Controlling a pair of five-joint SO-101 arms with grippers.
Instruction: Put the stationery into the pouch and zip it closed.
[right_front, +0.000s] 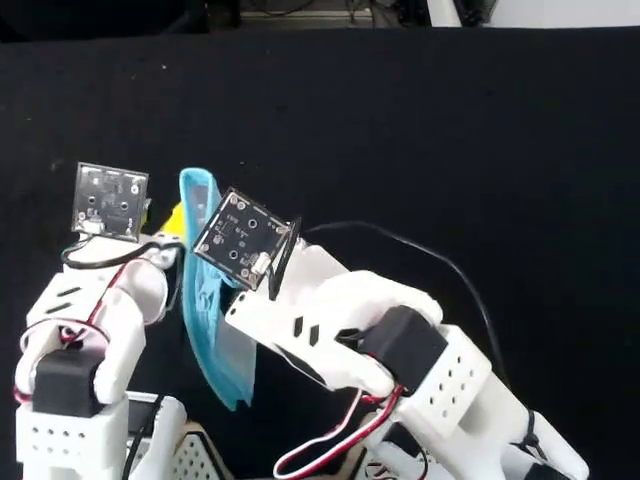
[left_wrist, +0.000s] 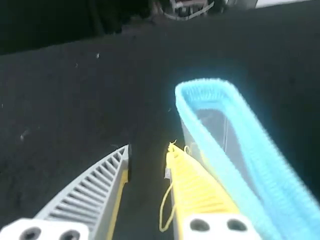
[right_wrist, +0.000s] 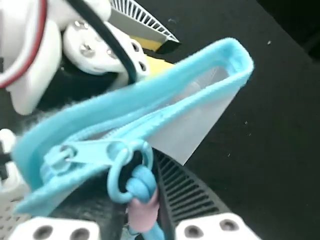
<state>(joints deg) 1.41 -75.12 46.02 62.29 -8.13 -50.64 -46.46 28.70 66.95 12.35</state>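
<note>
My two white arms rise from the near edge of the black desk (right_front: 450, 130). Between them the light blue pouch (right_front: 200, 205) hangs in the air, its long side running away from me. My left arm (right_front: 90, 320) sits just beside it, a yellow finger (right_front: 171, 219) showing near the pouch's far end. My right arm (right_front: 400, 350) leans in against it from the other side, and a black cable (right_front: 440, 262) trails over the desk.

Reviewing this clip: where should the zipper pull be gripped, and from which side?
Pinch the knotted cord under the pull ring, from the right gripper's side: it hangs clear of the pouch edge, while the slider lies flat against it.
</note>
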